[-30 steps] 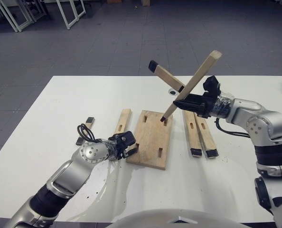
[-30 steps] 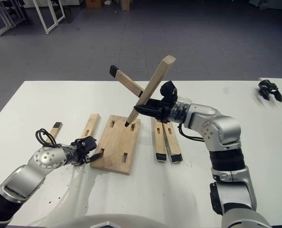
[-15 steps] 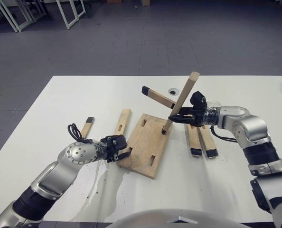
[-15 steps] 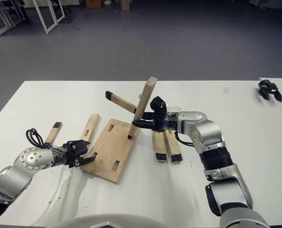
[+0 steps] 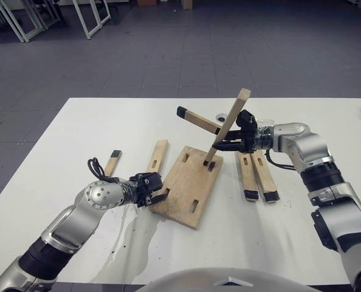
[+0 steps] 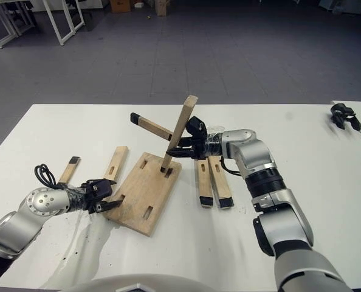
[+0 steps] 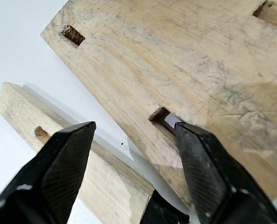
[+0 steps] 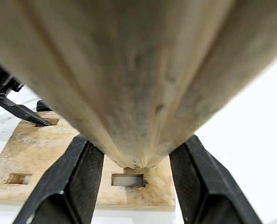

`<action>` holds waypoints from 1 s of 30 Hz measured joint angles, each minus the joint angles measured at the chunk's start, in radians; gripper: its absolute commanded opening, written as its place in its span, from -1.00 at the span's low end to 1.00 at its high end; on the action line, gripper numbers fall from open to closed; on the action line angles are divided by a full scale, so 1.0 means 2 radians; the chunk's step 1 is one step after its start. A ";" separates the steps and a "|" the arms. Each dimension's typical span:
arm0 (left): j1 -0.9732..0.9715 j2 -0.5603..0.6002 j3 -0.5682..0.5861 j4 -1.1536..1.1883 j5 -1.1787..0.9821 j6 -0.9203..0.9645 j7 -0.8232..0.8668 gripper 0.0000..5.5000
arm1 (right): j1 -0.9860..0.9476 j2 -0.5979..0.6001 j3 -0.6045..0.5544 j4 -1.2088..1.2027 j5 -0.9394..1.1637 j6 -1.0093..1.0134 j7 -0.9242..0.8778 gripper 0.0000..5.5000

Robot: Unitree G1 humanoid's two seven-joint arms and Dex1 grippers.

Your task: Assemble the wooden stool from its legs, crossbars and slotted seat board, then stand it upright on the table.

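1. Left gripper (image 5: 161,193), fingers spread and gripping nothing, steadies the seat board (image 5: 189,182) at its 9 o'clock edge
2. Right gripper (image 5: 222,145), clamped on the leg (image 5: 228,124), has swung it steeper, tip now at the 1 o'clock slot (image 5: 209,165), likely ready for pressing

Leg with joined crossbar over seat board (image 5: 184,184), slats (image 5: 257,174) flanking

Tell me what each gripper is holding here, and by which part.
The right gripper clamps the wooden leg on its lower part, just above the seat board. The left gripper is open astride the board's edge, clamping nothing.
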 measured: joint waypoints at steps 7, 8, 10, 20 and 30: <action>0.002 -0.003 0.002 0.000 0.000 0.000 0.000 0.14 | 0.034 -0.025 -0.017 -0.074 0.011 0.056 0.001 -0.27; 0.002 -0.003 0.002 0.000 0.000 0.000 0.000 0.14 | 0.034 -0.025 -0.017 -0.073 0.011 0.055 -0.001 -0.27; 0.002 -0.004 0.002 0.002 0.000 0.000 0.001 0.14 | 0.033 -0.024 -0.018 -0.062 0.010 0.050 -0.010 -0.27; 0.001 -0.013 0.003 0.006 0.002 -0.001 0.006 0.14 | 0.018 -0.004 0.030 -0.018 -0.031 -0.005 -0.034 -0.27; 0.009 -0.020 0.010 0.002 0.010 -0.001 0.016 0.14 | 0.041 0.007 0.008 -0.006 -0.011 -0.025 -0.048 -0.27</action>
